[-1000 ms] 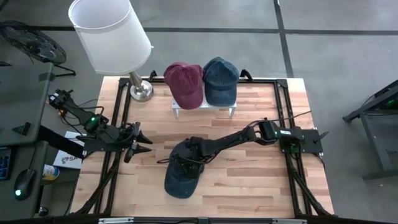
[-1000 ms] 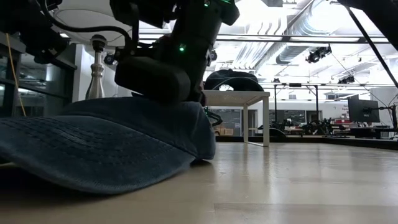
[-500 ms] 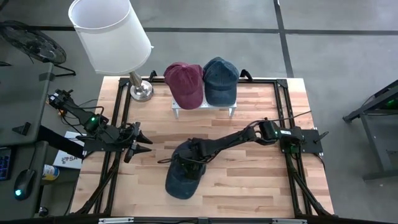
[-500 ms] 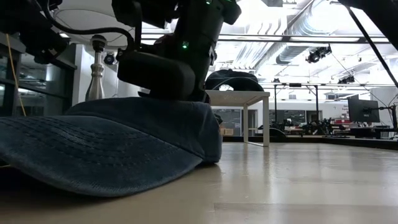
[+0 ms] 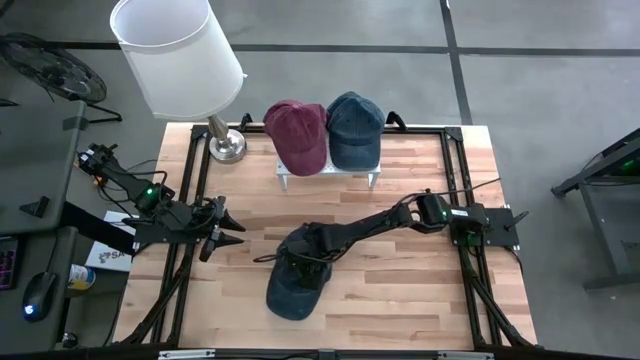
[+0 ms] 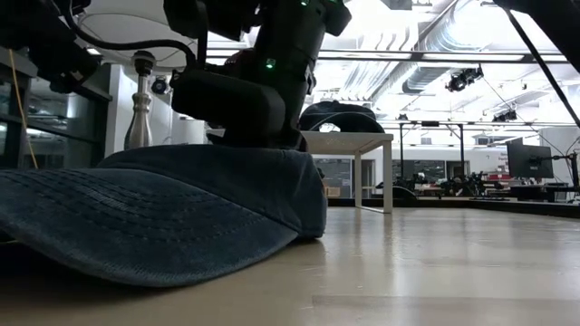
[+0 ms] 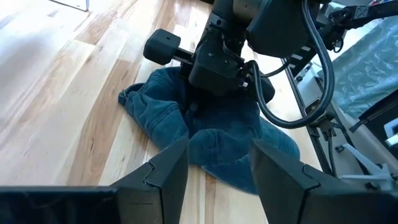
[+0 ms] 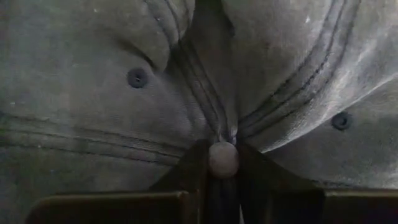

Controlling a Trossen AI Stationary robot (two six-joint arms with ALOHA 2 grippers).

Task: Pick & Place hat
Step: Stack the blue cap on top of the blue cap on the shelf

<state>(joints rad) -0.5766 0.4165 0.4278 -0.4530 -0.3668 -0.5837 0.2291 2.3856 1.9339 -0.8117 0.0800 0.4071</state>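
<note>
right gripper (image 8: 222,163) closed in, pinching crown of blue cap (image 5: 294,283), cap fabric bunched, nudged slightly toward frame right

Two slim, dark, jointed arms, the left arm (image 5: 150,200) and the right arm (image 5: 380,222), each carry black cables looped along their links, with a small green light glowing on the left one. The left gripper (image 7: 214,165) has two broad, angular, matte dark fingers (image 7: 163,171). The right wrist housing (image 6: 240,95) is a blocky black casing, apparently with a green indicator light above it.
</note>
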